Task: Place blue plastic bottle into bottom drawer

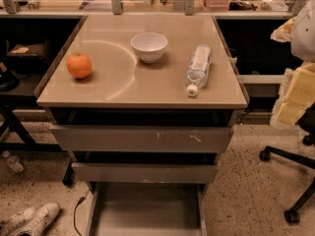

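Note:
The blue plastic bottle (199, 68) lies on its side on the right part of the cabinet's tan top (123, 85), white cap toward the front edge. The bottom drawer (147, 208) is pulled out below, showing a flat grey floor with nothing on it. My gripper (295, 98) shows as pale yellow and white parts at the right edge of the view, right of the cabinet and apart from the bottle. It holds nothing that I can see.
A white bowl (149, 46) and an orange (79, 65) sit on the top. Two upper drawers (142, 139) stand slightly open. An office chair base (290, 181) is on the right, with white shoes (29, 220) and a small bottle (12, 162) on the floor at left.

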{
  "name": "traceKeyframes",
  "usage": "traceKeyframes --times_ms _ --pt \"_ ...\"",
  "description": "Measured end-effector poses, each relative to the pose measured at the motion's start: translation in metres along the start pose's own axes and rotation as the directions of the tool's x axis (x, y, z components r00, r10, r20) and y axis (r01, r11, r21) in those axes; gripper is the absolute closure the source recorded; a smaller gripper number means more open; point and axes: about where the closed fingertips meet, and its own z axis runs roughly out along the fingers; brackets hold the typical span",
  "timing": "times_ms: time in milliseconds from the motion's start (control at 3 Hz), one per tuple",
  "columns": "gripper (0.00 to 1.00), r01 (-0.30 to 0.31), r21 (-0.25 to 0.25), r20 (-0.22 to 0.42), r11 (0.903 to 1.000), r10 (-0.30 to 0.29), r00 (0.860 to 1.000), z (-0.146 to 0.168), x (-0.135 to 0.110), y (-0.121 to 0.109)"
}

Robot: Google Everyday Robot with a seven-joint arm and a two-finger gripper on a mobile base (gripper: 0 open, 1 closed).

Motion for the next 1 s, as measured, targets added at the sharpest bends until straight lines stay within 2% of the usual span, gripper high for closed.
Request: traceKeyframes --times_ms 333,1000 --pt "0.0 -0.012 0.003 0.004 0.9999 0.012 1.0 0.001 -0.003 -0.003" --pt "0.0 -0.097 -0.021 -0.065 0.9951 0.096 0.993 0.042 -0.052 -0.055"
